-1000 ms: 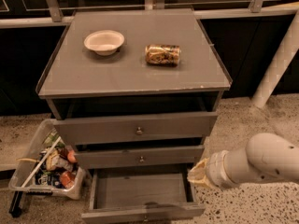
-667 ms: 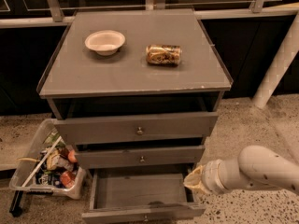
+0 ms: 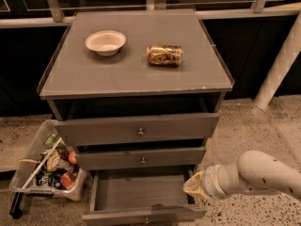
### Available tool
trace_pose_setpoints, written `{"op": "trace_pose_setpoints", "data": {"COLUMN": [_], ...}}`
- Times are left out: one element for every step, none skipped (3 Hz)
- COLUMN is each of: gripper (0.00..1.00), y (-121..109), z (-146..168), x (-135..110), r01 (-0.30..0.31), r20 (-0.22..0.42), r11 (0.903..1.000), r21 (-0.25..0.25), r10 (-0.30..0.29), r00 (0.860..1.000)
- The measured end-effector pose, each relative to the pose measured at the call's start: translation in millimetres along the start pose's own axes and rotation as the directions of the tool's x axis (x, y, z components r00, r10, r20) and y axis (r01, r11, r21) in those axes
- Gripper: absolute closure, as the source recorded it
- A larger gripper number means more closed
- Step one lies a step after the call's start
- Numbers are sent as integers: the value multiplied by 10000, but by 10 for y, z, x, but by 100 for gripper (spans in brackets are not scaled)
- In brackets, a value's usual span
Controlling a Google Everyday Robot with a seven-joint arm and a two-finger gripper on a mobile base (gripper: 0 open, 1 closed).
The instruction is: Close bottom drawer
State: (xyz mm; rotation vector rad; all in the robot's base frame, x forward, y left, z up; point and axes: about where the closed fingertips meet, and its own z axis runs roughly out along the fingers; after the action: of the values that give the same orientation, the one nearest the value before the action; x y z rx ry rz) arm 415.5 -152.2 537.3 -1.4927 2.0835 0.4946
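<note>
Bottom drawer (image 3: pixel 138 193): pulled open, grey floor showing.
Gripper (image 3: pixel 194 187): at the drawer's 3 o'clock, just beside its right wall; shut.

Our arm (image 3: pixel 265 175) extends low from the right; our gripper (image 3: pixel 194 188) sits just beside the bottom drawer's (image 3: pixel 136 192) right wall.

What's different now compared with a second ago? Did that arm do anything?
The gripper has sunk a little lower and closer to the open bottom drawer, at its right edge. Nothing was visibly grasped or released. The drawer remains pulled out; bowl and can on top are unmoved.
</note>
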Motion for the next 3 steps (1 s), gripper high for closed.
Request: {"op": "trace_pose_setpoints", "data": {"gripper": [100,100,100], "y": [1,-53,-233], "z": [90,383,731], "x": [54,367,655], "r01": [-63,-3,35], "r20": [-154,-182,423], "r11": [10000,9984,9937], "r21": [77,557,1121], "r10": [64,13,-83], "r00": [9999,9998,9991]}}
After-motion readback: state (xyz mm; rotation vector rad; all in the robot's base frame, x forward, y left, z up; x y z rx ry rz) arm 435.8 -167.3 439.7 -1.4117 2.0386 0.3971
